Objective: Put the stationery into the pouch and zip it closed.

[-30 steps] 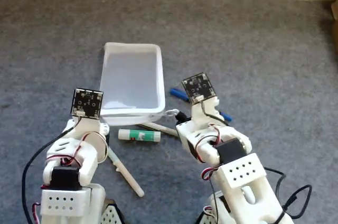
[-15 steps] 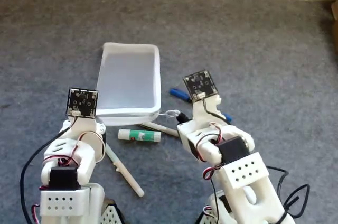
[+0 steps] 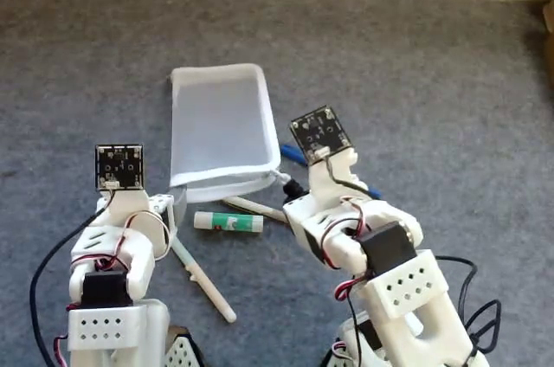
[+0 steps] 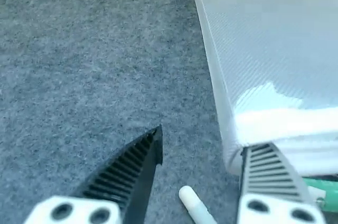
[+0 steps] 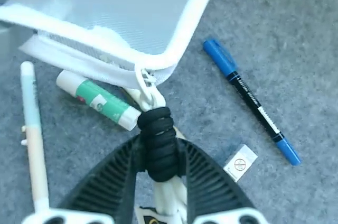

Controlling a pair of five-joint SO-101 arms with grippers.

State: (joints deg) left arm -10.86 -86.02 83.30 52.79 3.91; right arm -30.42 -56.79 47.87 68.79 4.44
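Observation:
The white mesh pouch [image 3: 221,125] lies on the grey carpet with its mouth towards the arms. My right gripper [image 5: 158,142] is shut on the black zipper pull [image 5: 157,134] at the pouch's [image 5: 121,7] near corner. A glue stick [image 5: 97,100], a white pen [image 5: 31,134], a blue marker [image 5: 248,100] and a small white eraser [image 5: 239,163] lie on the carpet outside it. My left gripper [image 4: 203,142] is open at the pouch's [image 4: 274,60] other near corner, its white finger [image 4: 264,176] beside the pouch wall. The white pen's tip [image 4: 193,203] lies between the fingers.
In the high view the glue stick [image 3: 228,222] and the white pen [image 3: 203,279] lie between the two arms. A second pale pen [image 3: 255,208] sits just under the pouch's mouth. Open carpet [image 3: 433,64] stretches beyond and to both sides.
The right gripper has tugged the zipper pull, swinging the pouch's near right corner to the right and puckering its mouth. The left gripper has opened.

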